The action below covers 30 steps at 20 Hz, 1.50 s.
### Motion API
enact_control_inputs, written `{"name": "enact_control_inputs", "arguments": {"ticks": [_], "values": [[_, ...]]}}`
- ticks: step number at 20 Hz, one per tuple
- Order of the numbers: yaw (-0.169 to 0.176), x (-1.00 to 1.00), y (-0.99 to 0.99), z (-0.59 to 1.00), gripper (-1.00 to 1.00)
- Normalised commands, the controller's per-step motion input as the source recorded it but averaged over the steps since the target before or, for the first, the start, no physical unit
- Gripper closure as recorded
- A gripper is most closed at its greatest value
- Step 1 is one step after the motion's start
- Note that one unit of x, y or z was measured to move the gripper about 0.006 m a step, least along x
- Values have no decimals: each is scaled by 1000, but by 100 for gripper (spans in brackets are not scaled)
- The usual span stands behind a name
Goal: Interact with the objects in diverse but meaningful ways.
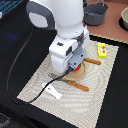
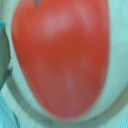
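The red tomato-like ball fills nearly the whole wrist view, lying on the pale plate. In the exterior view my gripper is lowered onto the round tan plate, and only a sliver of red ball shows under the hand. The hand hides the fingers, so how they stand around the ball is unclear. A yellow packet lies on the mat toward the exterior view's right. The white fish-like piece lies near the mat's front left.
A woven placemat covers the dark table. Wooden-handled cutlery lies beside the plate, another handle behind it. A grey pot and a tan bowl stand at the back. A black cable loops at left.
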Motion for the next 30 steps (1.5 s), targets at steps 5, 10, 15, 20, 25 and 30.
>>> {"name": "enact_control_inputs", "arguments": {"ticks": [5, 10, 15, 20, 25, 30], "values": [[0, 1, 547, 772, -100], [-1, 0, 685, 551, -100], [-18, 0, 726, 200, -100], [-35, -66, 529, 9, -100], [-103, -304, 95, -110, -100], [-126, -401, 35, -145, -100]]}}
